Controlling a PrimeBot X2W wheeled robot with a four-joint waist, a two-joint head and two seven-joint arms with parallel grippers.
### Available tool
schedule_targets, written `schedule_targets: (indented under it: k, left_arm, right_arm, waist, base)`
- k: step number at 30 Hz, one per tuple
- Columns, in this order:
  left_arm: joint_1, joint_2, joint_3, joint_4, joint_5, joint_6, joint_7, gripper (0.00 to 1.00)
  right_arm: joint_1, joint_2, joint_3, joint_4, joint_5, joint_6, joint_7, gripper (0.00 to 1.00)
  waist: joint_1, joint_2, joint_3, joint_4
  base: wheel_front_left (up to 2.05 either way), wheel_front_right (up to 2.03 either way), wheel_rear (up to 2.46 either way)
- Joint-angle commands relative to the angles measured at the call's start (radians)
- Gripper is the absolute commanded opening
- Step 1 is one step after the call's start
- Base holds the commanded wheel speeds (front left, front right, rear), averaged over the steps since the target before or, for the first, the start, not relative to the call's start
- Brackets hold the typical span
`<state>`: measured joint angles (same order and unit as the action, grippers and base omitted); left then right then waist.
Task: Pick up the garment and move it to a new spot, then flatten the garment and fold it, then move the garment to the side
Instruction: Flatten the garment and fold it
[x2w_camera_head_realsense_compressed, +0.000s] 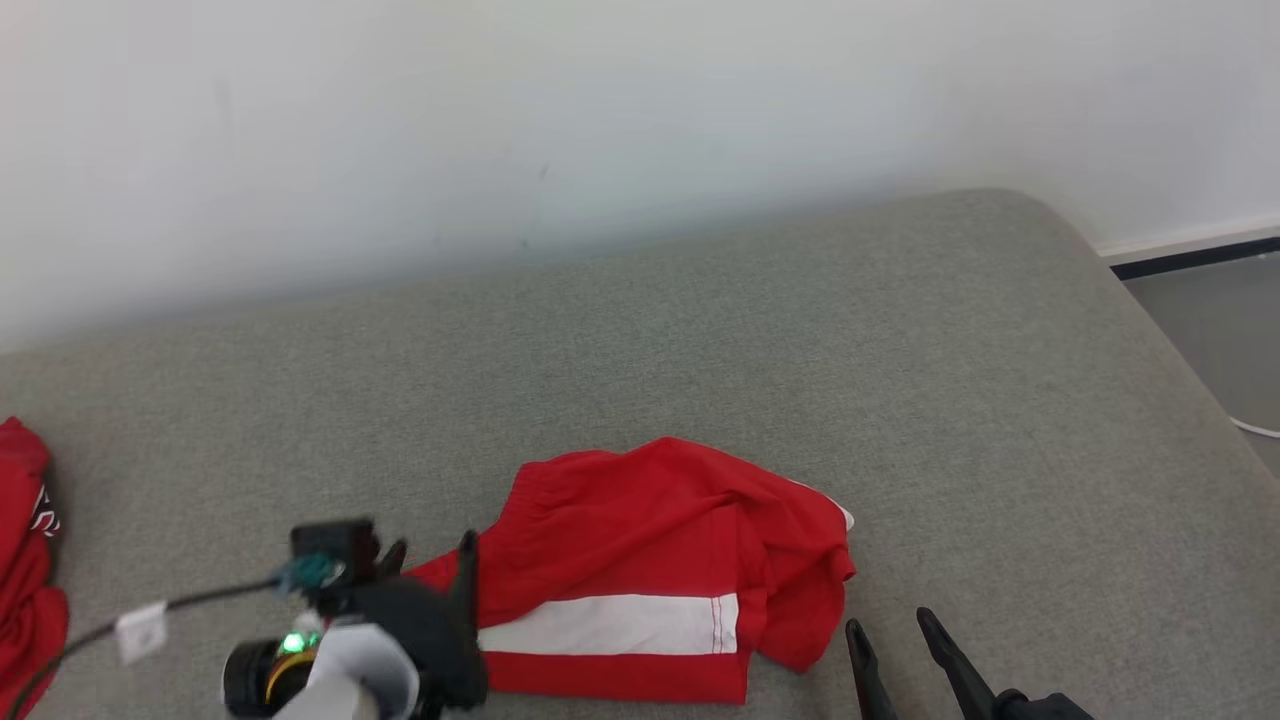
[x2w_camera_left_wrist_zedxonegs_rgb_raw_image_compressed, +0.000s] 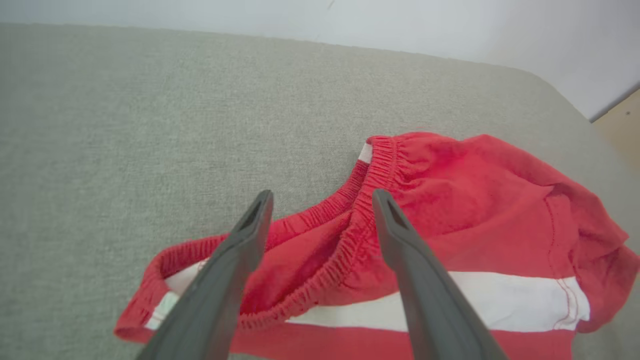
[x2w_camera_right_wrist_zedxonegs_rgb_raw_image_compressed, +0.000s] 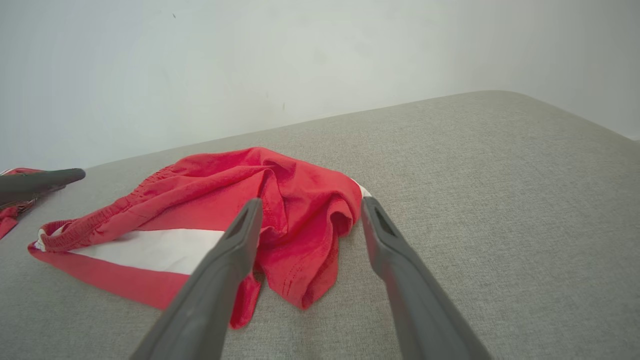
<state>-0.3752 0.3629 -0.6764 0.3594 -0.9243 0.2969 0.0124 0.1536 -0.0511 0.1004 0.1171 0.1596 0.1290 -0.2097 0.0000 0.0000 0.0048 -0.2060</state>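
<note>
Red shorts (x2w_camera_head_realsense_compressed: 660, 570) rumpled near front edge of grey cushion (x2w_camera_head_realsense_compressed: 700, 330). Judged light, limp; pinch at elastic waistband (x2w_camera_left_wrist_zedxonegs_rgb_raw_image_compressed: 360, 220). Left gripper (x2w_camera_left_wrist_zedxonegs_rgb_raw_image_compressed: 322, 197) spread over waistband; right gripper (x2w_camera_head_realsense_compressed: 888, 620) spread beside hem (x2w_camera_right_wrist_zedxonegs_rgb_raw_image_compressed: 300, 295).

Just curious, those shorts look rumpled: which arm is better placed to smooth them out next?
Probably the left: the left gripper is open over the waistband, placed to take hold of it. The right gripper, open, sits beside the bunched leg end of the shorts.
</note>
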Motion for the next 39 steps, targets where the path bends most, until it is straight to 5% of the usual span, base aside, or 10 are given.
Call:
schedule_targets:
  k: [1,7,20,21,22,27,39]
  left_arm:
    - [-0.042,0.0,-0.026,0.008,0.022,0.006,0.039,1.0]
    - [-0.203,-0.053,-0.094,0.143,0.032,-0.001,0.223,1.0]
    - [-0.374,-0.087,-0.119,0.374,0.021,-0.044,0.372,1.0]
    - [-0.381,-0.092,-0.12,0.382,0.016,-0.054,0.379,0.41]
    - [-0.389,-0.099,-0.117,0.387,0.008,-0.065,0.387,0.0]
    - [-0.422,-0.122,-0.094,0.396,-0.018,-0.093,0.367,0.0]
    - [-0.512,-0.156,0.1,0.509,-0.047,-0.07,-0.076,0.0]
  right_arm:
    - [-0.001,0.002,0.006,-0.004,-0.005,0.003,0.002,1.0]
    - [-0.017,0.002,0.031,-0.003,0.006,0.003,0.001,1.0]
    - [-0.043,0.002,0.033,0.017,0.033,0.004,-0.028,1.0]
    - [-0.044,0.002,0.033,0.018,0.034,0.004,-0.03,1.0]
    - [-0.046,0.002,0.032,0.02,0.034,0.004,-0.03,1.0]
    - [-0.058,0.002,0.032,0.029,0.041,0.004,-0.039,1.0]
    - [-0.08,0.002,0.051,0.037,0.041,0.004,-0.046,1.0]
  waist:
    - [0.0,0.0,0.004,-0.012]
    - [0.0,0.0,0.026,-0.071]
    - [0.0,0.0,0.105,-0.163]
    - [0.0,0.0,0.108,-0.163]
    - [0.0,0.0,0.111,-0.162]
    - [0.0,0.0,0.118,-0.156]
    - [0.0,0.0,0.129,-0.144]
  base:
    - [0.0,0.0,0.0]
    - [0.0,0.0,0.0]
    - [0.0,0.0,0.0]
    - [0.0,0.0,0.0]
    - [0.0,0.0,0.0]
    - [0.0,0.0,0.0]
    - [0.0,0.0,0.0]
